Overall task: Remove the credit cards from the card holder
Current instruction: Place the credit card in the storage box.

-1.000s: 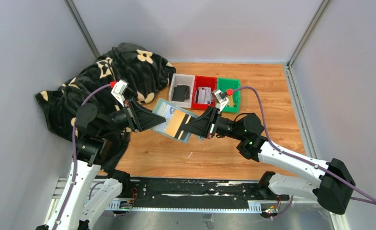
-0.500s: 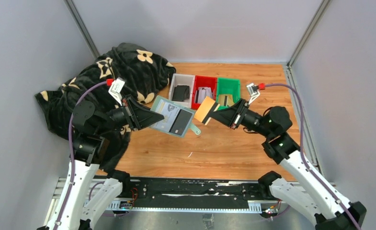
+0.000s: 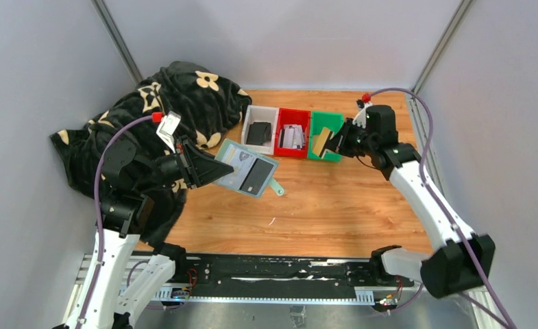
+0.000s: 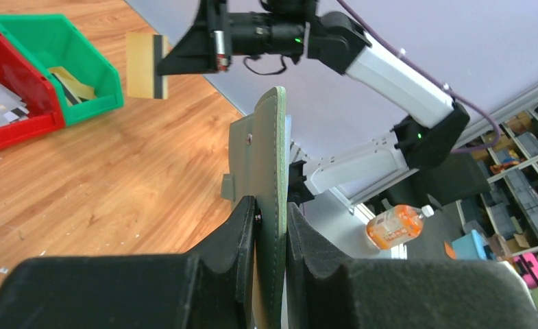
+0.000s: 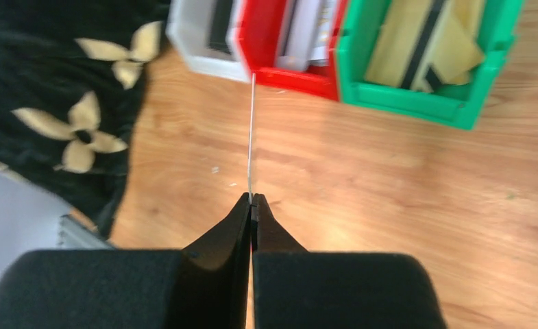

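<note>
Jaws on my right gripper point(image 5: 252, 200) are pressed fully together on the near edge of a gold-yellow card point(image 5: 252, 137), seen edge-on as a thin line. It hangs clear of the wood table point(image 5: 362, 178), just short of the green tray point(image 5: 417, 106), which already contains gold cards.

I judge the card light, stiff and slick. A narrow edge pinch suffices, but it could pivot or slip if bumped.

My left gripper point(image 4: 271, 205) is closed down to a narrow gap on the card holder point(image 4: 269, 137), clamping one edge and holding it raised off the table, opened out towards the trays. The holder looks soft and pliable, so a grip near the fold or on a stitched edge is soundest.

One black card point(image 3: 255, 177) sits in a slot. It is best taken by its exposed end and drawn straight along the slot.

I can read no brand, label or writing on the cards or the holder.
</note>
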